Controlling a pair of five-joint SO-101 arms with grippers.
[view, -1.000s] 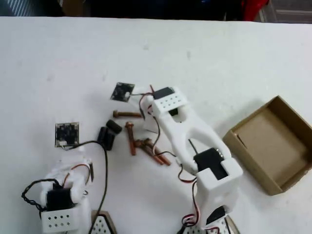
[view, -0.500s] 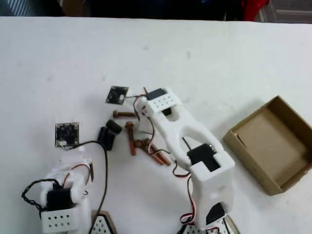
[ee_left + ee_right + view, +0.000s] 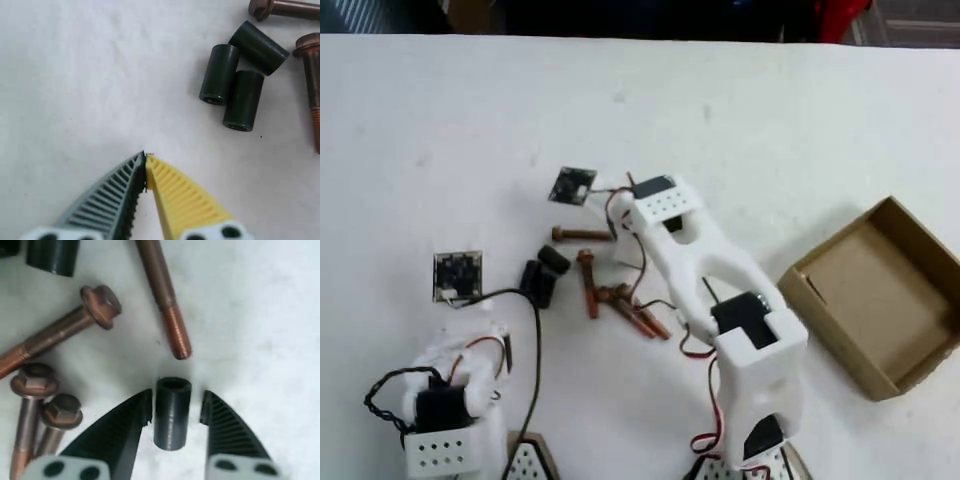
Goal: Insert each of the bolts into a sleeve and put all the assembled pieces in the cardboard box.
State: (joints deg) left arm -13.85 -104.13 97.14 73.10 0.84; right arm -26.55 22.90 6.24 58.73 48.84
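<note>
From the high view, my right arm point(image 3: 705, 265) lies stretched out over the white table point(image 3: 770, 120) to a scatter of copper-coloured flanged bolts point(image 3: 590, 285). Short black cylindrical sleeves point(image 3: 542, 275) lie just beside the bolts. My left arm point(image 3: 445, 415) sits folded at the near edge, and the open brown cardboard box point(image 3: 880, 290) rests well apart from the parts, on my right arm's side. In the left wrist view, my left gripper point(image 3: 145, 159) has its grey and yellow fingers pressed tip to tip with nothing between them. It is above bare table, with three of the sleeves bunched close together nearby and two bolts past them. In the right wrist view, my right gripper point(image 3: 176, 407) has its black jaws parted on either side of one black sleeve point(image 3: 172, 412) that lies on the table, not clamped, with a thin gap at each side. One bolt's threaded end point(image 3: 175, 335) points toward that sleeve's open mouth, stopping just short. Three more bolts lie beside it, hex heads showing.
</note>
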